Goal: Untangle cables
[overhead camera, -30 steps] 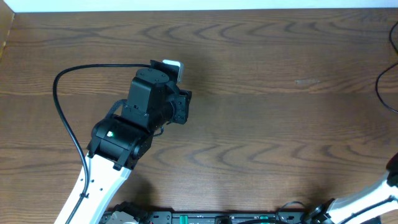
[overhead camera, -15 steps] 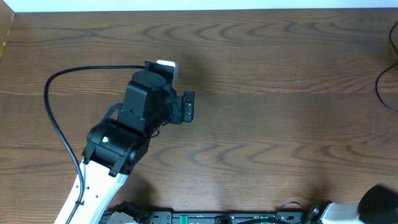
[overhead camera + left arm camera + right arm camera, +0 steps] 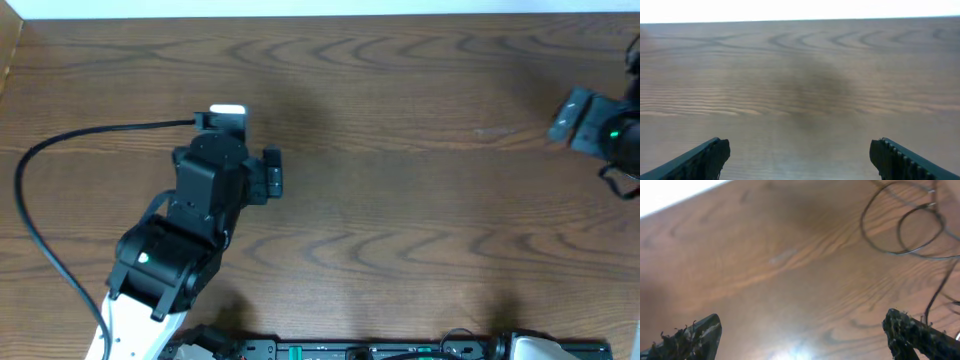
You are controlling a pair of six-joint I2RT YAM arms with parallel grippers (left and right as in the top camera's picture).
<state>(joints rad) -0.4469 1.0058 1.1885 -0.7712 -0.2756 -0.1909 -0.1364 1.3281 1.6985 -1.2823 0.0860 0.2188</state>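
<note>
Where my right wrist camera looks down on the brown wood-grain table, the cables, thin black cords lying in loose overlapping loops, occupy the upper right of the view. My right gripper stands with its two black fingers wide apart and only bare wood between them. The loops lie ahead of it and off to its right-finger side. One strand trails down close to that finger, and I cannot tell whether it touches. No white cord can be made out. My left gripper is likewise spread wide over bare wood, gripping nothing. In the overhead view my left arm sits left of centre and my right arm at the far right edge, so the left gripper is well apart from the cables.
</note>
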